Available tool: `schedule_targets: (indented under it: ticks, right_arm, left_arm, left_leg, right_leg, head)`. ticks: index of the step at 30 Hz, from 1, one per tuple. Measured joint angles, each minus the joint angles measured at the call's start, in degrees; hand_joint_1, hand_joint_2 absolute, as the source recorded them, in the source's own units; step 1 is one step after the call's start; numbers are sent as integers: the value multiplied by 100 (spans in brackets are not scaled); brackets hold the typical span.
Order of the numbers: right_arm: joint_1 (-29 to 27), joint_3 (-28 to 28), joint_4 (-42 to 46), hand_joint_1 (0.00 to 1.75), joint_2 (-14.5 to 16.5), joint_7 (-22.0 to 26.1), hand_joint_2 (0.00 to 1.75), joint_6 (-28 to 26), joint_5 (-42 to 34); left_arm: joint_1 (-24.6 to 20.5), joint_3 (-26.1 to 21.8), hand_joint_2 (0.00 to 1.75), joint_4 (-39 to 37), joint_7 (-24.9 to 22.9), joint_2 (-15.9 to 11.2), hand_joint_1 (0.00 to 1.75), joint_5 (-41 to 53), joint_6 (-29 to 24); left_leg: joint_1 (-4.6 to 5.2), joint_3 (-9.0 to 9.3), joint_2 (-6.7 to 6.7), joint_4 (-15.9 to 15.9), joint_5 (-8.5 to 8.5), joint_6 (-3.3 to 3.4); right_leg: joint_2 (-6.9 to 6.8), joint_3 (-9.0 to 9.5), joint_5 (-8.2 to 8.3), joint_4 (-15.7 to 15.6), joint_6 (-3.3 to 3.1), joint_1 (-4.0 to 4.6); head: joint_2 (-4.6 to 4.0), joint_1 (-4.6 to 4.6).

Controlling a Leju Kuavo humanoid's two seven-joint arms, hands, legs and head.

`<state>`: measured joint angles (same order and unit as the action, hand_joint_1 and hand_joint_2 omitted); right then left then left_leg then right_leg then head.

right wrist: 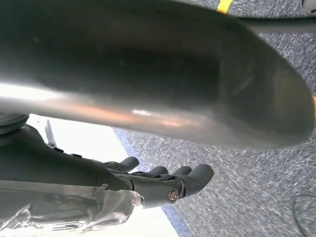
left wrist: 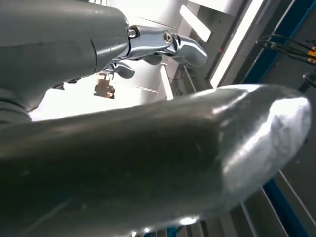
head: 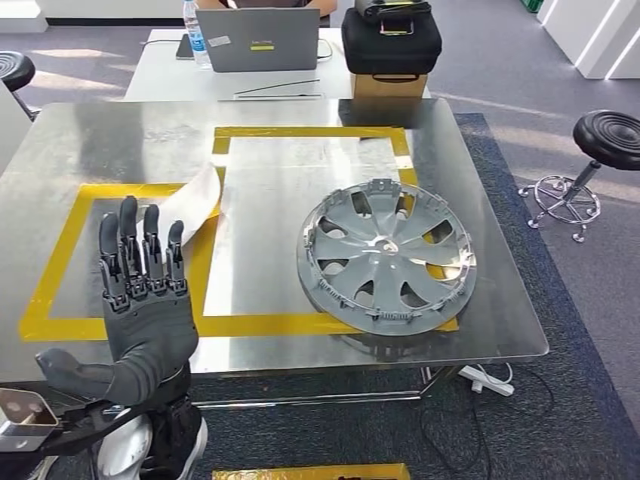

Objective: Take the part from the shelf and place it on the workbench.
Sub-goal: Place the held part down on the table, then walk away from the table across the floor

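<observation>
I see the metal workbench filling most of the head view, with yellow tape marking rectangles on it. The part, a grey wheel cover, lies flat right of centre, on the tape's right edge. At lower left my left hand is raised, fingers straight and apart, holding nothing. My right hand hangs over the carpet, fingers extended, grasping nothing.
</observation>
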<state>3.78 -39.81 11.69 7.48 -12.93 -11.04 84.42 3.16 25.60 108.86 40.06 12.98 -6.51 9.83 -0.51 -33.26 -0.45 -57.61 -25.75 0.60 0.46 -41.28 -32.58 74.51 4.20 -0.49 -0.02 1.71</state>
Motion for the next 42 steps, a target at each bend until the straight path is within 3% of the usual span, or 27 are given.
schedule_targets:
  ticks: [1, 3, 5, 8, 10, 13, 14, 15, 16, 18, 20, 23, 25, 28, 29, 30, 31, 33, 35, 39, 41, 42]
  right_arm:
    - [1, -16, 0, 0, 0, -10, 0, -8, -7]
    - [11, -47, 0, 0, 1, -31, 0, -14, -13]
    - [24, -78, 0, 0, 1, -42, 0, -16, -17]
    - [20, -126, 0, 0, 1, -103, 0, -2, -64]
    - [19, -153, 0, 0, 1, -146, 0, 14, -87]
    - [21, -172, 0, 0, 0, -180, 0, 34, -85]
    - [19, -180, 0, 0, 0, -187, 0, 41, -83]
    - [17, -187, 0, 0, 0, -192, 0, 47, -82]
    - [17, -194, 0, 0, 1, -195, 0, 55, -82]
    - [19, -205, 0, 0, 1, -200, 0, 72, -81]
    - [20, -224, 0, 0, 1, -201, 0, 87, -75]
    - [18, -245, 0, 0, 0, -199, 0, 107, -55]
    - [20, -249, 0, 0, 0, -198, 0, 114, -44]
    - [19, -253, 0, 0, 1, -198, 0, 114, -32]
    - [14, -258, 0, 0, 1, -197, 0, 115, -28]
    - [10, -265, 0, 0, 1, -197, 0, 116, -23]
    - [9, -272, 0, 0, 1, -196, 0, 117, -19]
    - [17, -284, 0, 0, 0, -193, 0, 116, -9]
    - [31, -290, 0, 0, 1, -188, 0, 117, -2]
    - [30, -301, 0, 0, 2, -183, 0, 127, 8]
    - [31, -304, 0, 0, 2, -180, 0, 128, 10]
    - [33, -305, 0, 0, 2, -178, 0, 129, 13]
  left_arm:
    - [10, 20, 0, 44, 0, -2, 0, 16, 11]
    - [17, 68, 0, 119, 0, -5, 0, 31, 33]
    - [20, 102, 0, 176, 0, -9, 0, 34, 44]
    - [20, 117, 0, 207, 0, -13, 0, 12, 85]
    - [17, 133, 0, 209, 0, -17, 0, 6, 105]
    - [17, 158, 0, 206, 0, -32, 0, 8, 113]
    - [19, 168, 0, 204, 0, -35, 0, 8, 114]
    - [21, 179, 0, 203, 0, -38, 0, 8, 117]
    - [21, 195, 0, 202, 0, -38, 0, 6, 124]
    - [14, 232, 0, 202, 0, -41, 0, 5, 141]
    - [10, 259, 0, 201, 0, -42, 0, 9, 147]
    - [17, 265, 0, 198, 0, -38, 0, -11, 138]
    - [18, 263, 0, 197, 0, -31, 0, -27, 122]
    - [18, 265, 0, 192, 0, -30, 0, -20, 55]
    - [18, 269, 0, 183, 0, -36, 0, -10, 13]
    - [18, 276, 0, 171, 0, -42, 0, 4, -29]
    - [18, 285, 0, 157, 0, -49, 0, 22, -58]
    - [14, 318, 0, 130, 0, -57, 0, 53, -71]
    - [5, 366, 0, 108, 0, -67, 0, 64, -33]
    - [-18, 417, 0, 45, 0, -102, 0, 61, 97]
    - [-26, 427, 0, 27, 0, -118, 0, 55, 139]
    - [-30, 429, 0, 18, 0, -126, 0, 53, 152]
  left_leg:
    - [-3, 10, -4, -1, -4, -4]
    - [1, 32, -14, -7, -19, -35]
    - [21, 35, -22, -14, -23, -96]
    - [13, 33, -24, 8, -9, -195]
    - [6, -53, -15, -185, -165, -253]
    - [4, -545, -7, -1224, -686, -293]
    - [4, -684, -7, -1503, -766, -294]
    - [4, -721, -7, -1569, -723, -288]
    - [4, -655, -6, -1430, -587, -276]
    - [6, -284, -3, -703, -207, -242]
    - [8, 3, -4, -119, -37, -201]
    - [20, 33, -16, 7, -32, -115]
    - [3, 42, -11, 26, -13, -56]
    - [0, 47, 1, 35, -11, -8]
    - [3, 47, 2, 35, -13, -4]
    - [6, 49, 2, 34, -15, -3]
    - [5, 54, 0, 34, -16, -4]
    - [1, 71, -3, 32, -22, -21]
    - [18, 73, -11, 21, -21, -71]
    - [19, 58, -14, 37, -5, -200]
    - [15, -55, -8, -215, -228, -257]
    - [14, -190, -5, -525, -429, -277]
  right_leg:
    - [-1, 123, 164, -241, -4, -4]
    - [-1, 545, 518, -1049, -12, -12]
    - [15, 791, 643, -1525, -53, -10]
    - [28, 801, 654, -1582, -168, 4]
    - [23, 803, 676, -1603, -244, -11]
    - [12, 790, 682, -1608, -295, -13]
    - [8, 785, 682, -1608, -300, -10]
    - [7, 783, 683, -1608, -301, -7]
    - [9, 784, 685, -1608, -301, -7]
    - [18, 792, 684, -1604, -282, 0]
    - [27, 779, 681, -1590, -231, 23]
    - [25, 762, 699, -1618, -131, 20]
    - [14, 700, 598, -1492, -69, 11]
    - [0, 280, 117, -562, -14, 0]
    - [0, 134, 13, -253, -6, -3]
    - [0, 68, 10, -115, -3, -3]
    - [-1, 111, 117, -206, -5, -4]
    - [-2, 449, 472, -895, -16, -9]
    - [12, 750, 666, -1485, -53, -6]
    - [32, 785, 714, -1609, -189, 13]
    - [24, 765, 753, -1630, -260, -5]
    - [19, 745, 768, -1633, -282, -9]
  head:
    - [0, 1]
    - [0, 3]
    - [0, -2]
    - [0, -8]
    - [0, -34]
    - [0, -75]
    - [0, -76]
    - [0, -76]
    - [0, -76]
    - [0, -78]
    - [0, -75]
    - [0, -77]
    - [0, -58]
    - [0, -10]
    - [0, -9]
    - [0, -9]
    - [0, -9]
    - [0, -8]
    - [0, -12]
    - [0, -20]
    - [0, -37]
    - [0, -47]
